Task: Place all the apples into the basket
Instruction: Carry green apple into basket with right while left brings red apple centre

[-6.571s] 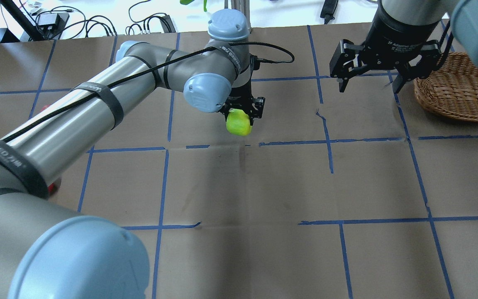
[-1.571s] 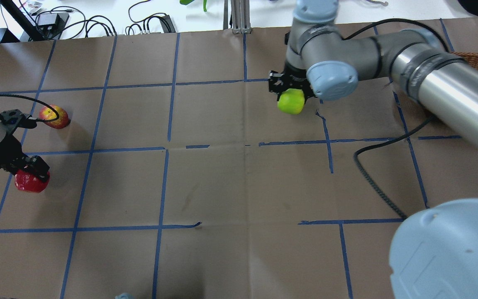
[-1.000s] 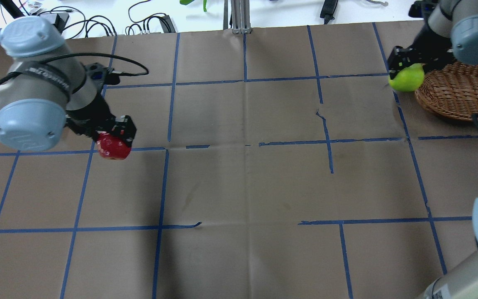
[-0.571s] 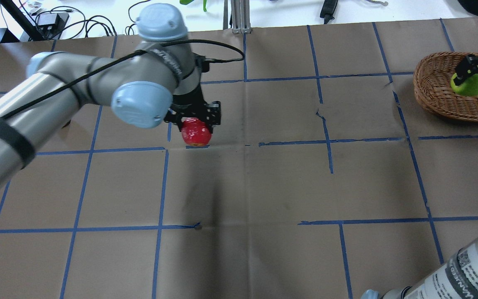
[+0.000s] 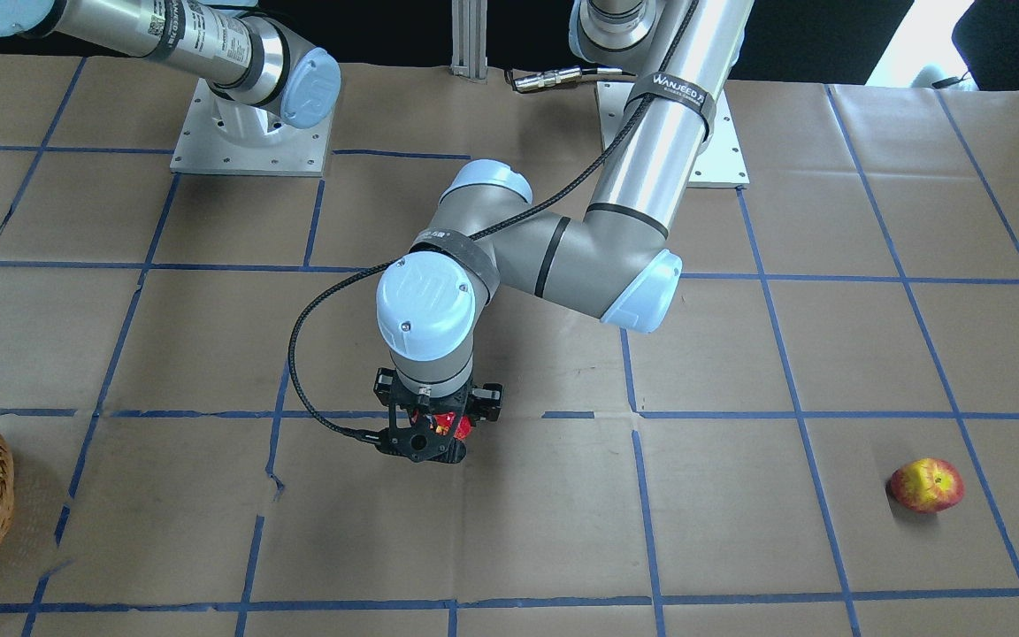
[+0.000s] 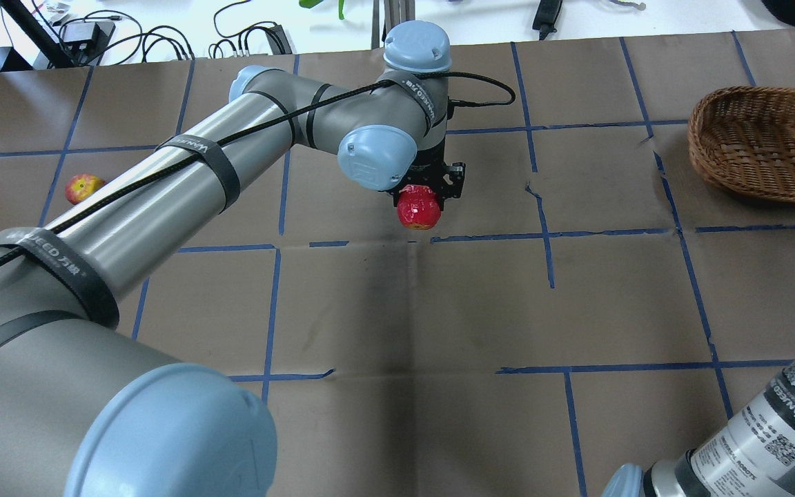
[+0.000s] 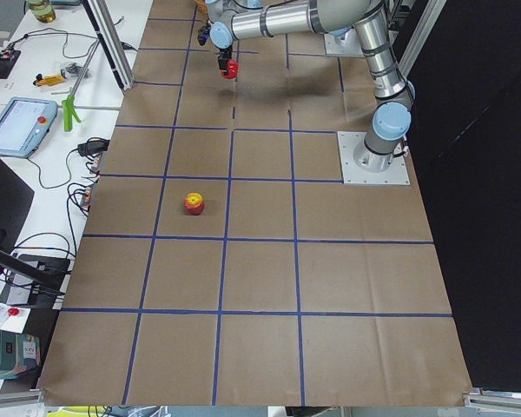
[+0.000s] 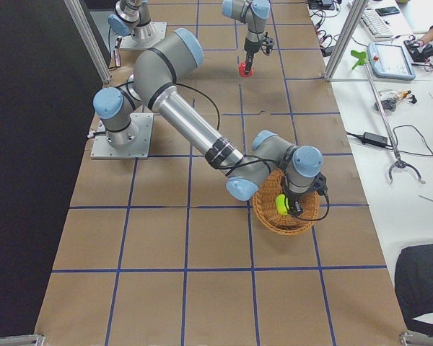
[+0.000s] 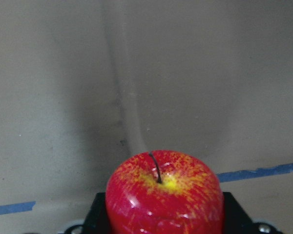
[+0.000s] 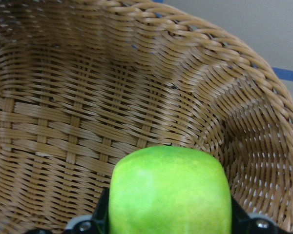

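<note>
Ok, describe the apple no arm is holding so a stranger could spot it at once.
Start at the brown paper table with its blue tape grid and go to the end opposite the wicker basket. The red-and-yellow apple sits there alone on the paper. Unlike the deep red apple in the left tool and the green apple in the right tool, nothing grips it.

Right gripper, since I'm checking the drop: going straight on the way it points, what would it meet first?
Probably the basket, its woven floor, with the green apple it holds touching first.
</note>
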Motion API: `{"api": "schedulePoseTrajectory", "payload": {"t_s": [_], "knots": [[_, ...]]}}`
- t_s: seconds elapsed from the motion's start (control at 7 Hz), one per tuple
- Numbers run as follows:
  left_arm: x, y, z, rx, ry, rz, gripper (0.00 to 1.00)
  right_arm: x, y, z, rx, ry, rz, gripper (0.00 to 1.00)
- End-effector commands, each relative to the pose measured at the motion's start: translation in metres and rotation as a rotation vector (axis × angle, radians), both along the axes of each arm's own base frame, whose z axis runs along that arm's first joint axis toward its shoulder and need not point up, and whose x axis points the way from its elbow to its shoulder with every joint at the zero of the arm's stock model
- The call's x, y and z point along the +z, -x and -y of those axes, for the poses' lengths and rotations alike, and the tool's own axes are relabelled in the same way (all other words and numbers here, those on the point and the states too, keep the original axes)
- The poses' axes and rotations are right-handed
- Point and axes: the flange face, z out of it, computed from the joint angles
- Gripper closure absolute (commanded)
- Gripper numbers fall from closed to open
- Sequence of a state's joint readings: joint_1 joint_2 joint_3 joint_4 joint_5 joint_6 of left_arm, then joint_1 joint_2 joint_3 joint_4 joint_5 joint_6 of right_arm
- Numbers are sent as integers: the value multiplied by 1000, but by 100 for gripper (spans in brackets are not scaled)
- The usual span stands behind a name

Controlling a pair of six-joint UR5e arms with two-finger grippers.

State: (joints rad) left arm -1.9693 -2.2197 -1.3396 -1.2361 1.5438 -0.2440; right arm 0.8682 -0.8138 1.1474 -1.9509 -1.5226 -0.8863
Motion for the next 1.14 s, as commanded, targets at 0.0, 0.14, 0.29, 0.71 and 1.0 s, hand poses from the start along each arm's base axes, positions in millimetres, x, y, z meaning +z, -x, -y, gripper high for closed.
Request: {"api": "schedulePoseTrajectory", "payload": {"t_s": [0.0,0.14,0.29,0.71,1.0], "knots": [[-15,-6,4,22,-35,-10,71,-13,12,-2,9,-13,9,71],[-27,-10,-1,45,-67,-8,71,-16,12,-3,8,-15,13,41],[-32,-12,-3,47,-77,-4,64,-14,11,-3,0,-17,11,0],[1,-14,-1,47,-48,-5,2,22,-3,-13,5,-61,51,0],[97,-81,6,88,10,-41,2,67,-62,-15,61,-136,101,0]]}}
